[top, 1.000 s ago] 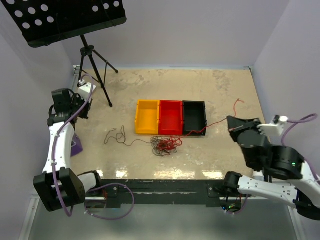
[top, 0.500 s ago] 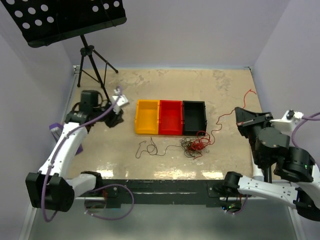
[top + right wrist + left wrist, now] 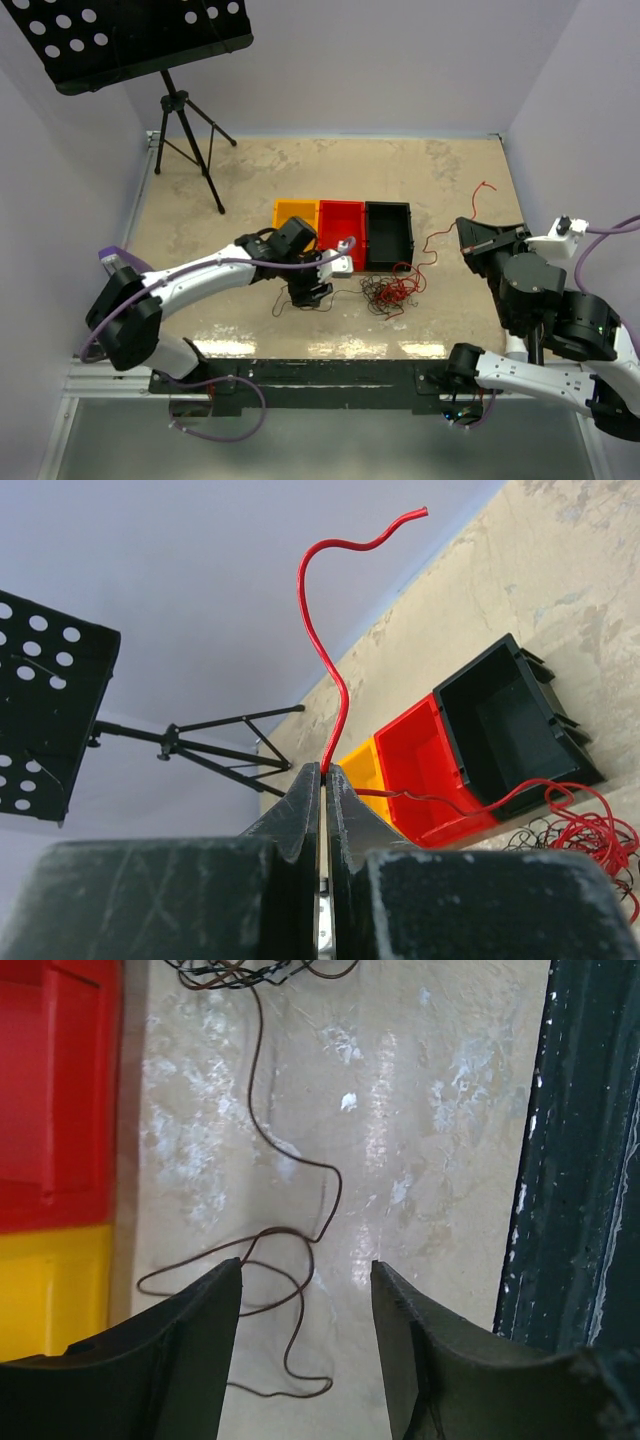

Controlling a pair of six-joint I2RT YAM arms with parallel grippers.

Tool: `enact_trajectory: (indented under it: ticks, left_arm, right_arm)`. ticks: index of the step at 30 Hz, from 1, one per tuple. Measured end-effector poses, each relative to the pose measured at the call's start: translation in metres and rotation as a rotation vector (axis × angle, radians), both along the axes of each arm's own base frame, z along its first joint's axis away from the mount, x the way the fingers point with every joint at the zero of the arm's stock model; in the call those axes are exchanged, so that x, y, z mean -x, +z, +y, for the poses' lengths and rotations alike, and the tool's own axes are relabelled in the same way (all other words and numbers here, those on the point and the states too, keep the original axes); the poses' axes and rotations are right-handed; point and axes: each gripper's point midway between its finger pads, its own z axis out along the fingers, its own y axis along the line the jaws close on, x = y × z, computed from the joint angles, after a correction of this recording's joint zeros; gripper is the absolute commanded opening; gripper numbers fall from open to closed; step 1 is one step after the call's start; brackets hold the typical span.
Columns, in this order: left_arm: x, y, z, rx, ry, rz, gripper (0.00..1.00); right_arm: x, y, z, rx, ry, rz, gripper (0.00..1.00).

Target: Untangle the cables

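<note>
Reaching in from the far left side, the left gripper (image 3: 305, 1285) now hangs open over a thin brown wire (image 3: 259, 1060) that loops on the shiny tan table (image 3: 430, 1110). The right gripper (image 3: 322, 772) still pinches a curly red wire (image 3: 302, 580). The messy red and black cables (image 3: 390, 290) lie in a pile by the black plastic bin (image 3: 388, 235).

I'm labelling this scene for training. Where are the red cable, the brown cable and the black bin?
red cable (image 3: 321, 652): right wrist view, middle of its upright stretch.
brown cable (image 3: 259, 1060): left wrist view, straight run above its loop.
black bin (image 3: 388, 205): top external view, far rim.
</note>
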Motion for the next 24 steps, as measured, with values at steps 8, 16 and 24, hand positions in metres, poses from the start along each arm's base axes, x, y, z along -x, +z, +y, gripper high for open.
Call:
enact_trajectory:
  ticks: [8, 16, 24]
  left_arm:
    - [-0.003, -0.023, -0.056, -0.027, -0.014, 0.067, 0.59]
    - [-0.018, -0.047, -0.075, -0.059, 0.026, 0.101, 0.56]
    - [-0.013, -0.063, -0.073, -0.097, 0.019, 0.122, 0.06]
  right_arm:
    - [0.000, -0.005, 0.001, 0.010, 0.000, 0.009, 0.00]
    - [0.002, -0.010, -0.004, 0.020, 0.001, 0.018, 0.00]
    - [0.005, -0.012, -0.008, 0.026, -0.001, 0.022, 0.00]
